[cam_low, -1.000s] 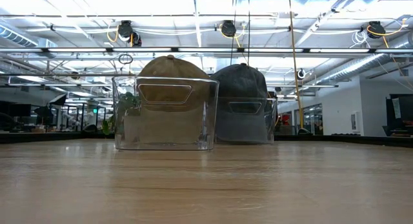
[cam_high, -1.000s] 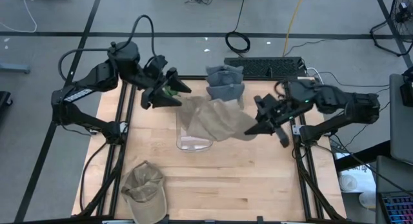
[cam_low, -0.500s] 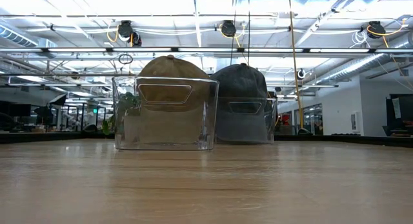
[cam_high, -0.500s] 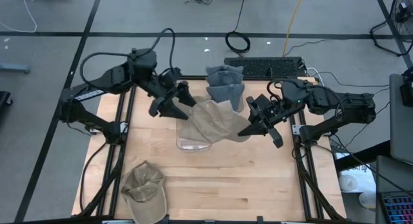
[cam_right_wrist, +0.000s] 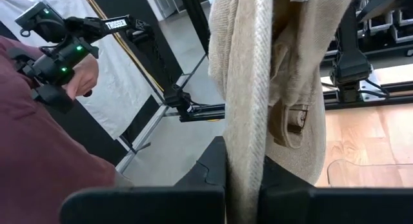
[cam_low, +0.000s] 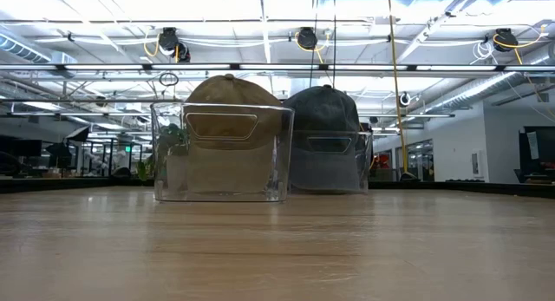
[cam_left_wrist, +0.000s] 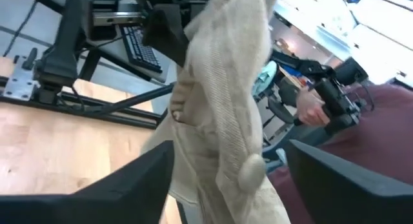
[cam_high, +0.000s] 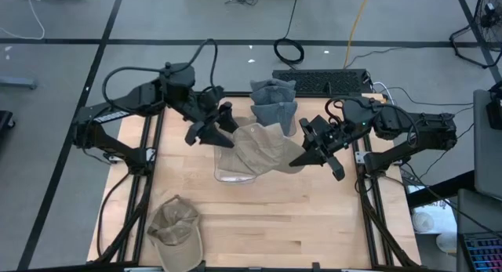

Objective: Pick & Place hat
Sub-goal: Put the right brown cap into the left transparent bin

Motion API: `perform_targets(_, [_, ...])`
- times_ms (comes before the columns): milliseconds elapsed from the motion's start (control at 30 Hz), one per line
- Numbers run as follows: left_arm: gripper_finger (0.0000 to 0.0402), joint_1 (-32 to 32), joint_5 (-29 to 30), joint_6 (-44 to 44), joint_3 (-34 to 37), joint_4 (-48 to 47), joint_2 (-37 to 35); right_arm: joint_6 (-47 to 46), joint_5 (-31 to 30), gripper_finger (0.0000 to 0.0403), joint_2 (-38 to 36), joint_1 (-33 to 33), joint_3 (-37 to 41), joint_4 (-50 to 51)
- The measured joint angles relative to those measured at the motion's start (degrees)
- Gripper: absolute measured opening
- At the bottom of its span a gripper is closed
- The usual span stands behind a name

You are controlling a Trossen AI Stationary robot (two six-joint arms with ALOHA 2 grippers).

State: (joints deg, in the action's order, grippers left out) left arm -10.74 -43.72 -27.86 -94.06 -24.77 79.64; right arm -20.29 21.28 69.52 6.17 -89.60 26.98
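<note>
Tan hat (cam_high: 263, 146) stretched over clear bin (cam_high: 235, 174) mid-table, long axis left-right. My right gripper (cam_high: 302, 157) fingers clamped on hat; left gripper (cam_high: 216, 137) fingers apart, hat between them, nearer far edge.

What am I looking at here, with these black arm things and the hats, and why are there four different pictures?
It is a two-armed robot at a wooden table, moving hats. One picture looks straight down, one looks level across the tabletop, and two come from cameras on the arms' wrists. Between the arms hangs a tan hat, above a clear bin. The right claw is shut on the tan hat's edge; the left claw is open at its other side. Behind sits a second bin with a grey hat, and an olive cap lies at the table's near corner. The wrist pictures also catch a person in a maroon sleeve holding a controller.
</note>
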Motion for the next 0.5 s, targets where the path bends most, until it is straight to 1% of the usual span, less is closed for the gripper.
perform_targets(133, [0.0234, -0.15, 0.44, -2.81, 0.0, 1.51, 0.0, 0.02, 0.0, 0.0, 0.0, 0.0, 0.0, -0.07])
perform_targets(367, [0.0138, -0.15, 0.25, -2.48, 0.0, 1.0, 0.02, 0.35, -0.04, 0.0, 0.0, -0.02, 0.0, -1.34])
perform_targets(500, [0.0072, -0.28, 0.31, -1.79, 0.0, 0.99, 0.02, 0.58, -0.02, 0.0, 0.0, -0.02, 0.0, -2.31])
